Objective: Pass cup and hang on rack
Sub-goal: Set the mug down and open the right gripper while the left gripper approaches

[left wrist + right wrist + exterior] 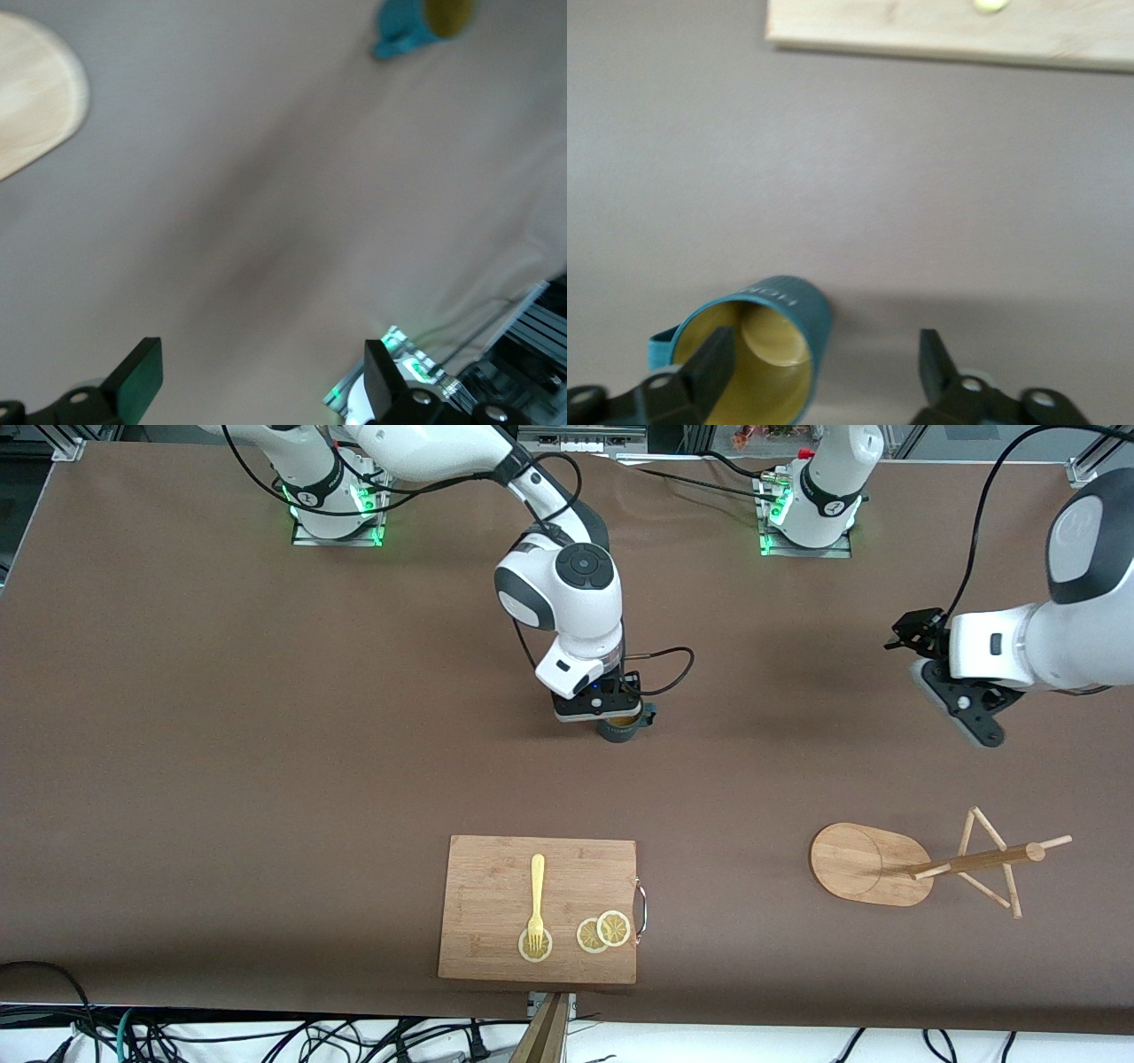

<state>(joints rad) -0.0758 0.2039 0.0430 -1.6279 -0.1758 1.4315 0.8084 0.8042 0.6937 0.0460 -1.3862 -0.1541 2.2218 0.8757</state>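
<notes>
Brown table (221, 735): cup (620, 729), board (496, 886), rack (873, 864).

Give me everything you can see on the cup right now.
The cup is a small dark teal mug with a mustard-yellow inside and one side handle, and looks empty. It stands upright on the brown table mid-table, farther from the front camera than the cutting board. The right gripper is open just above it, its fingers over the rim, not touching it.

Brown-covered table (221, 735), floor cables (266, 1041)
</notes>
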